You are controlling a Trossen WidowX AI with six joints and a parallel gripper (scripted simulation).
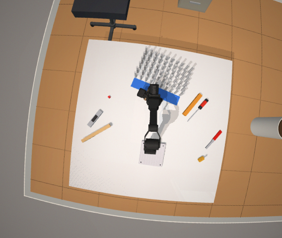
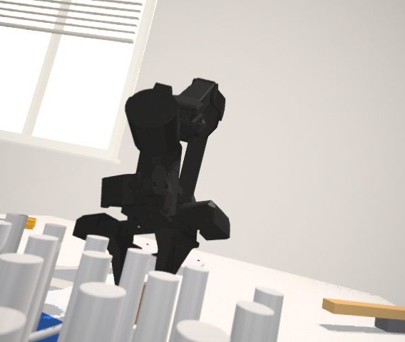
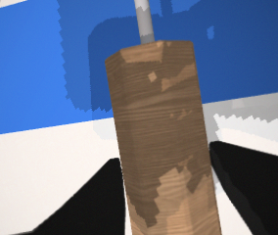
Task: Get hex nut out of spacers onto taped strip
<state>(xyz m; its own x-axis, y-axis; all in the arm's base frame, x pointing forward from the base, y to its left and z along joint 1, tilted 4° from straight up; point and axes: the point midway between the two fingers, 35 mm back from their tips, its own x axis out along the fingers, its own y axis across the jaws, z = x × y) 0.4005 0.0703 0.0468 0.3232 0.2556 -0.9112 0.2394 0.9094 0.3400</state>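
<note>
My gripper [image 1: 153,88] [image 2: 144,276] [image 3: 164,159] is shut on a brown wooden handle [image 3: 159,108], over the front edge of the blue taped strip [image 1: 137,83] [image 2: 48,320] [image 3: 22,93]. A thin grey shaft [image 3: 145,22] runs from the handle's far end out of the wrist view, so its tip is hidden. The metal spacers [image 1: 161,66] [image 2: 158,305] stand beyond the strip. A pale rod [image 2: 44,333] slants low across the strip in the exterior view; I cannot tell what it is. I cannot make out the hex nut in any view.
Right of the strip lie an orange bar [image 1: 192,104] and a red-black screwdriver [image 1: 203,103]; farther down, a red-handled tool [image 1: 217,135] and small yellow item [image 1: 200,158]. At left lie a red cube [image 1: 108,96], a grey tool [image 1: 95,118] and a wooden stick [image 1: 96,132] [image 2: 372,309].
</note>
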